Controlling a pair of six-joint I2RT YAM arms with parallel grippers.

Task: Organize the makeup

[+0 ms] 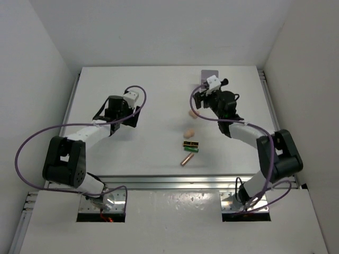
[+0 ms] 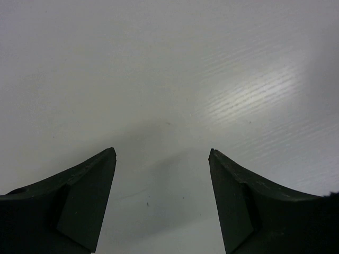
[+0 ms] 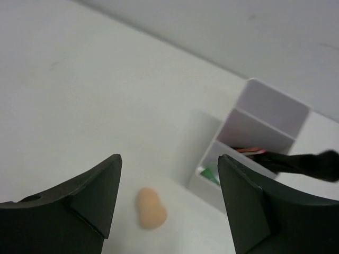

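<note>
Five items lie loose mid-table: the far sponge (image 3: 151, 208) close under my right gripper (image 3: 169, 157), a near sponge (image 1: 188, 133) and three tubes (image 1: 191, 150). Both grippers gape empty, the left gripper (image 2: 161, 151) over bare table. Next, I judge: descend and pinch the far sponge. The box (image 3: 254, 132), far right, holds pencils (image 3: 249, 150), a brush (image 3: 310, 163) and something green.

Left arm (image 1: 91, 134), right arm (image 1: 246, 132): white link shells, chunky black joint housings. Purple cable (image 1: 24, 145) loops along each arm. White camera block (image 1: 131, 97) on each wrist. Left gripper (image 2: 162, 153), right gripper (image 3: 169, 157): matte black wedge-shaped fingers, bevelled inner faces. Silver base plates (image 1: 115, 200).
</note>
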